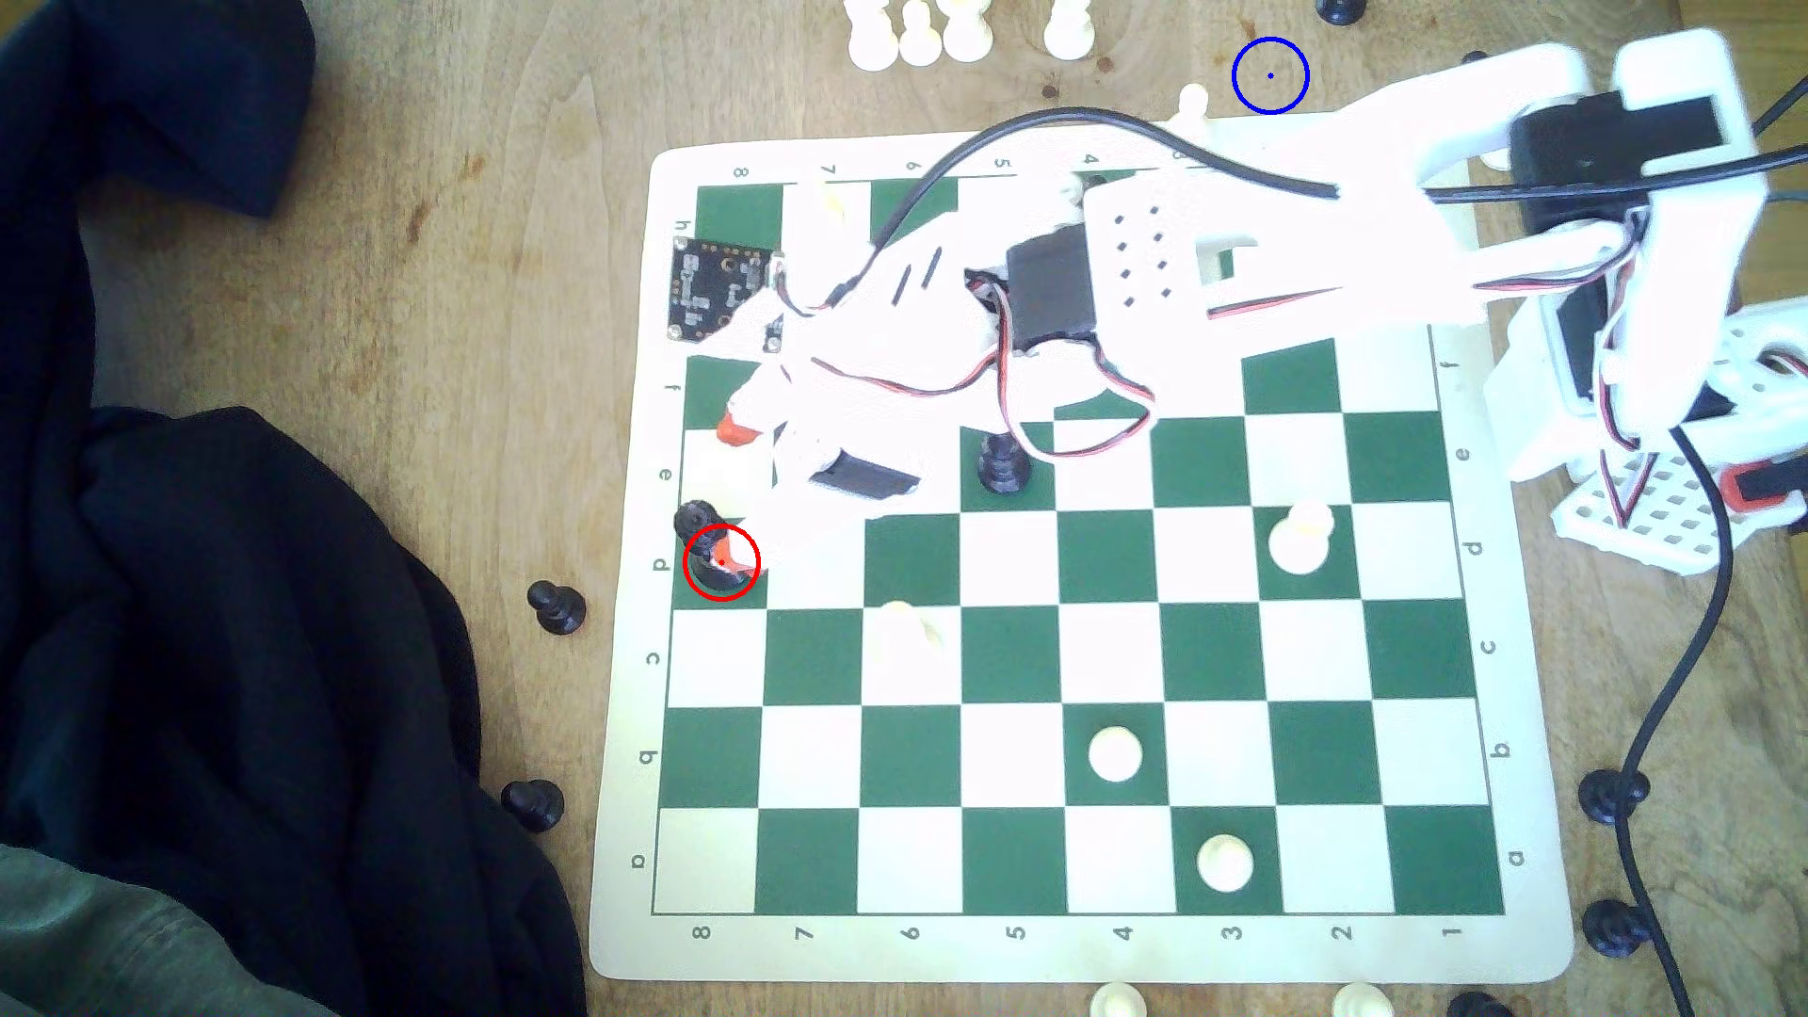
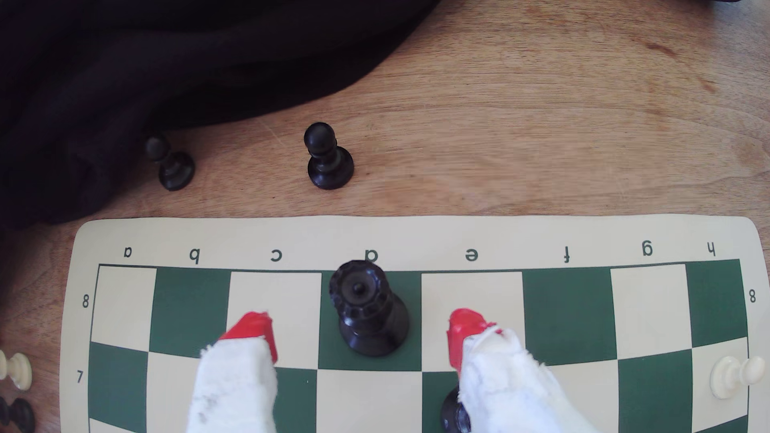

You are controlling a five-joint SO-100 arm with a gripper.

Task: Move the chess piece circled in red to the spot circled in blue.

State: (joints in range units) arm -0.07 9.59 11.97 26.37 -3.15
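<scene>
Red-tipped and spread wide, the gripper (image 2: 362, 333) hangs over the d8 edge of the chessboard (image 1: 1106, 939), gripping nothing: in the wrist view its two fingertips (image 2: 254, 329) stand well apart, one over the c-file and one over the e-file, with clear board between each tip and the piece between them. Behind the gripper, the white arm (image 1: 1223, 264) stretches back across the board toward its base at the exterior view's right, trailing a black cable (image 1: 1076, 122). Between the open jaws stands the black queen (image 2: 368, 310), upright on the dark d8 square, its notched crown toward the board's edge; in the exterior view the red ring sits on its base. The blue ring (image 1: 1270, 75) lies far behind the gripper on bare wood beyond the board's far edge, just past a white pawn (image 1: 1192, 101). Just behind one fingertip, a second tall black piece (image 2: 454, 412) pokes out on e7, and I think that is the main hazard: closing or lowering with that finger could clip it and knock it over. The queen's slim waist and high crown also make it likely to tip or twist if the jaws close off-centre or too high. On the way back, the dangling wires or the carried queen might brush the black piece (image 1: 1003, 464) under the arm or that pawn beside the blue ring.
</scene>
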